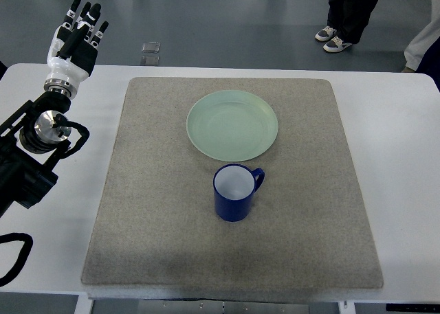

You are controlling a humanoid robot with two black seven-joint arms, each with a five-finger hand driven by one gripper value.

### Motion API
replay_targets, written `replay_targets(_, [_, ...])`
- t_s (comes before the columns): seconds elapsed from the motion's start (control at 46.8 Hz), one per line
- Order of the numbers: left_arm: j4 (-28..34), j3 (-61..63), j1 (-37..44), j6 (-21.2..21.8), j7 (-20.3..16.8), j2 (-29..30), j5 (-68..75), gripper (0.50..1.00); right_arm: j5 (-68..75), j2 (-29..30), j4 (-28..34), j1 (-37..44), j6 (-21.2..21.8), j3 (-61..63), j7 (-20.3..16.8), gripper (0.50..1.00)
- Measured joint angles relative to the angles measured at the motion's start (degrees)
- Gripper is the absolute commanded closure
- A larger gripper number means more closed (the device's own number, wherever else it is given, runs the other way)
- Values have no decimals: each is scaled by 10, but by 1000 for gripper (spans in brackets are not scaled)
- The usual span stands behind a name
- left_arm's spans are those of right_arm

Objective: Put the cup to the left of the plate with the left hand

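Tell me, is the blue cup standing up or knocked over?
Standing up. The cup sits on the mat with its round opening facing up, showing the white inside.

Left of the plate the grey mat lies bare out to its edge, and beyond it is bare white tabletop. Just near-side of the plate stands the blue cup, handle toward the right. Right of the plate the mat is bare too. The left hand, fingers extended, hovers well left of the plate, over the tabletop's far corner.
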Motion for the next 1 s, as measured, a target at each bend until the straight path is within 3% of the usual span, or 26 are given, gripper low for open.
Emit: replay_targets(1.003, [-4, 40, -1, 4, 4, 2, 2, 504, 0, 0, 0, 0, 0, 0, 0, 568])
